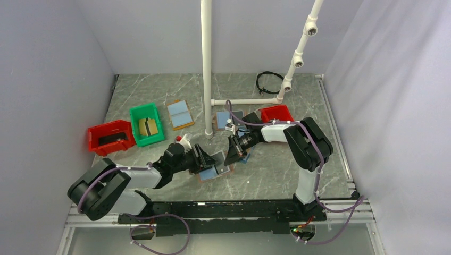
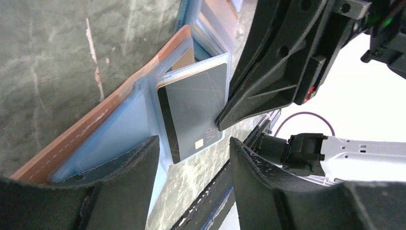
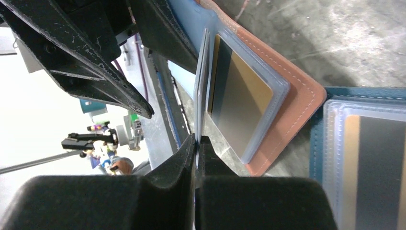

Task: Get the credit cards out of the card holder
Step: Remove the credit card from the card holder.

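Observation:
The card holder lies open between my two grippers, tan-rimmed and light blue inside. One clear sleeve leaf stands lifted, with a dark grey credit card marked VIP in it. My right gripper is shut on that leaf's edge, which shows edge-on in the right wrist view, above its fingertips. Under the leaf another sleeve shows a gold and dark card. My left gripper is open, its left finger over the blue half; it also shows from above.
A navy-rimmed holder lies right beside the tan one. A red bin and a green bin with cards stand at the left, another holder to the right of them. A white pipe post, a further holder and a red bin stand at the back.

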Controlling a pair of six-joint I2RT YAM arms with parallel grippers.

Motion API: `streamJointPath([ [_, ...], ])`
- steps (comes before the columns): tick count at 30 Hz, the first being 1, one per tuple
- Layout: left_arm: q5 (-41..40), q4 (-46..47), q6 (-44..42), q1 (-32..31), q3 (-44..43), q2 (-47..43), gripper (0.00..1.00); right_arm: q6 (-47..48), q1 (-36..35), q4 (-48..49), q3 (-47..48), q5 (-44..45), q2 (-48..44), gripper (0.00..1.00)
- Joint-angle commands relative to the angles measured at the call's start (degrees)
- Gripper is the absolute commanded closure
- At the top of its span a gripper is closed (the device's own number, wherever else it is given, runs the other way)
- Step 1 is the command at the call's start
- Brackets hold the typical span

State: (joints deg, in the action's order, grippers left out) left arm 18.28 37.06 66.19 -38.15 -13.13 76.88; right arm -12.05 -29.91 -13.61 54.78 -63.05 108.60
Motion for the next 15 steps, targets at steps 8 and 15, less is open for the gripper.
streamJointPath([
  [8, 1.88, 4.52, -0.86, -0.21, 0.12, -1.91, 0.39, -0.83, 0.37, 3.65, 1.03, -9.21, -1.78, 1.0],
  [15, -1.2, 8.48, 2.35, -0.2, 2.99, -3.12, 0.4, -3.08, 0.68, 5.79, 0.39, -11.06, -2.8, 1.0],
])
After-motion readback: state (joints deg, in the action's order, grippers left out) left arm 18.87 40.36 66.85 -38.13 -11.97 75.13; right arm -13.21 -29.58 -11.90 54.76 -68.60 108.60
